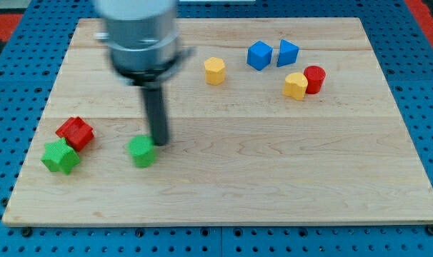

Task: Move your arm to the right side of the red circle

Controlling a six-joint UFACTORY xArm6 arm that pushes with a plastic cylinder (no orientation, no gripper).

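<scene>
Eight blocks on wooden board [224, 193]: green star [60, 157] touching red star [76, 133] at far left; green block [141, 151] just beside my tip [160, 142]; yellow hexagon [214, 71]; blue cube [259, 55], blue wedge [288, 53]; yellow block [296, 86] touching red circle [314, 78], upper right, well apart from tip. No claw, just bare rod.

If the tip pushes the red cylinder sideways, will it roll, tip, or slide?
The red cylinder stands upright, so it would probably slide, not roll. It looks squat, so tipping seems unlikely. It touches the yellow block, which would likely shift too if pushed leftward.
</scene>
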